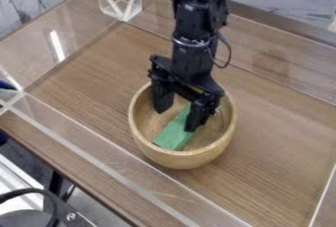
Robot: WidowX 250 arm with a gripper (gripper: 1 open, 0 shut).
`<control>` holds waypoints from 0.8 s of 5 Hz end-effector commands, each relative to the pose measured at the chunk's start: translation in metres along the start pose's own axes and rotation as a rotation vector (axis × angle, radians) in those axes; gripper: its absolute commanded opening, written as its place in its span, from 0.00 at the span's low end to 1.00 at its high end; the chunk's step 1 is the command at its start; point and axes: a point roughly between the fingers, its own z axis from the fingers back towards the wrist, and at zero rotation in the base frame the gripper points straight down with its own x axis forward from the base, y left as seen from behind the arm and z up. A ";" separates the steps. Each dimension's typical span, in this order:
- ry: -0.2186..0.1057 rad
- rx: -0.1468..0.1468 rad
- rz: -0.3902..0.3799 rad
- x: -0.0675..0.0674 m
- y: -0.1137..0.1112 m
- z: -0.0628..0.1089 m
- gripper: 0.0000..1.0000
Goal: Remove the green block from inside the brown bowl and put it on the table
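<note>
While the black gripper [180, 113] is held point-down inside the brown bowl [183, 123], its jaws are spread wide and nothing is clasped between them. The green block [174, 133] is seen lying on the bowl's floor, angled from the near-left part of the bowl toward its far right, with its far end hidden behind the right finger. Whether the fingertips are touching the block cannot be told. The bowl is set on the table [92, 69], roughly at the middle of the wood-grain surface. Clear acrylic walls [82, 150] are seen beyond the bowl on every side, and a clear acrylic stand [120, 2] is placed well behind the bowl, to its left.
</note>
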 end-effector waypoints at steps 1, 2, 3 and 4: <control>-0.023 0.007 -0.008 0.007 0.000 0.002 1.00; -0.012 0.005 -0.013 0.010 -0.001 -0.005 1.00; -0.015 0.000 -0.021 0.012 -0.001 -0.007 1.00; -0.020 -0.007 -0.030 0.013 -0.002 -0.008 1.00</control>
